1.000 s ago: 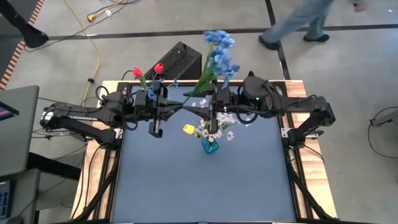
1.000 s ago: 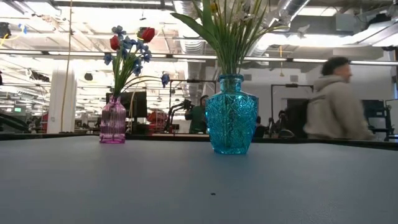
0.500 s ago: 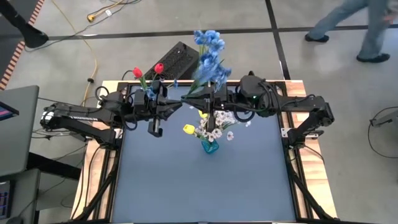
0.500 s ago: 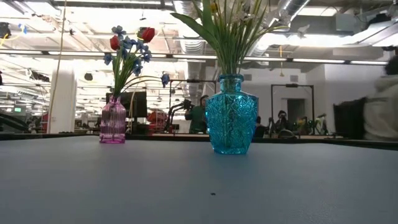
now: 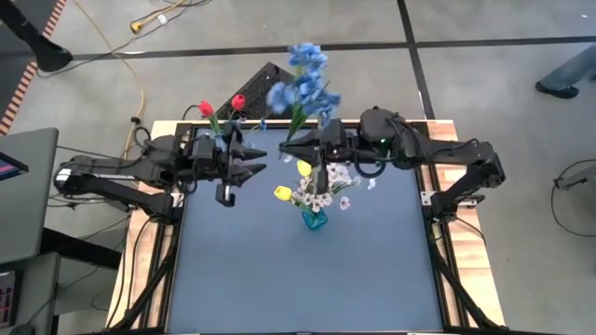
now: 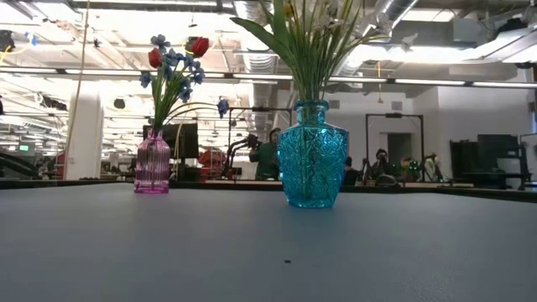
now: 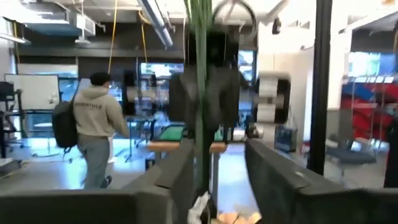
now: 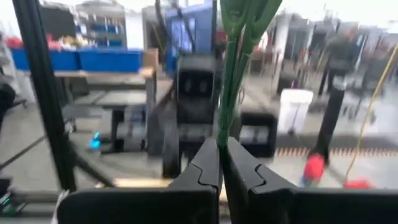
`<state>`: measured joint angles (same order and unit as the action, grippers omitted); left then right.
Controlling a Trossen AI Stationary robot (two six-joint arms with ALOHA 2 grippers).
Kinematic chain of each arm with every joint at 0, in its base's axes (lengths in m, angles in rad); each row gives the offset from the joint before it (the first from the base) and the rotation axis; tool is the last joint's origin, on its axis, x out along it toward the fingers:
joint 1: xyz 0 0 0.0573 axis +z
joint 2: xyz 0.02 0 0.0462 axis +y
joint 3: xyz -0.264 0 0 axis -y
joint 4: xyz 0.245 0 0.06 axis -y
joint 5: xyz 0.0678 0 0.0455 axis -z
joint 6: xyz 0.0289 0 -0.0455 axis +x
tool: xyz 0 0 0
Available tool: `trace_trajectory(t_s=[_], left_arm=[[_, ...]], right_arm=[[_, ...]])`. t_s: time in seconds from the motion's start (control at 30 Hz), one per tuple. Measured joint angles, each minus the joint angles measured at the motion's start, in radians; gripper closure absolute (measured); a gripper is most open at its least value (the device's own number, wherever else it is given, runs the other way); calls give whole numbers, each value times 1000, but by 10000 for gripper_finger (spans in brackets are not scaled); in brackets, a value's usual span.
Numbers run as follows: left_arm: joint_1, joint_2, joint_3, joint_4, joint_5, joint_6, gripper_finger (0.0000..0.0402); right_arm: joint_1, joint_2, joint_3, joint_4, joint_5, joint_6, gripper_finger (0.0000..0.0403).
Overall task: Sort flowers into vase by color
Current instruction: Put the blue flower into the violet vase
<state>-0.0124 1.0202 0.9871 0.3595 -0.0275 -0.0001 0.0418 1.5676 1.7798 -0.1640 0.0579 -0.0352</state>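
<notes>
A blue-blossom sprig (image 5: pixel 303 79) on a green leafy stem stands above the table's far middle, with my right gripper (image 5: pixel 284 149) shut on it. My left gripper (image 5: pixel 259 158) is open just to its left. In the left wrist view the stem (image 7: pixel 200 93) shows in the gap between the left fingers; whether it touches one, I cannot tell. A teal glass vase (image 6: pixel 311 155) holds white sprigs and yellow tulips (image 5: pixel 282 193). A pink vase (image 6: pixel 152 162) at the far left holds red tulips (image 5: pixel 206 108) and blue blossoms. My right gripper pinches the sprig's green stem (image 8: pixel 229 127) between its two fingers, low on the stem. The fingers lie level, coming from the table's right, across the stem. The sprig stands roughly upright above the fingers, blossoms on top, clear of the table and of both vases.
A black box (image 5: pixel 270 88) sits on the floor behind the table's far edge. A person's legs (image 5: pixel 568 79) show at the far right. Bare blue mat (image 5: pixel 307 279) fills the near half of the table, with wooden rims (image 5: pixel 470 279) at the sides.
My right gripper has shut on the blue sprig's stem. My left gripper has opened and let go of the stem. The sprig's blossoms have swung to the left.
</notes>
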Motion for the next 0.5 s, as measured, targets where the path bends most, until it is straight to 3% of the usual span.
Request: trace_trajectory(t_s=[0.27, 0.5], left_arm=[[-1, 35, 1, 9, 2, -73, 177], [-1, 67, 2, 73, 18, -75, 149]], right_arm=[[-1, 33, -1, -146, -1, 95, 374], [3, 65, -2, -177, -4, 120, 374]])
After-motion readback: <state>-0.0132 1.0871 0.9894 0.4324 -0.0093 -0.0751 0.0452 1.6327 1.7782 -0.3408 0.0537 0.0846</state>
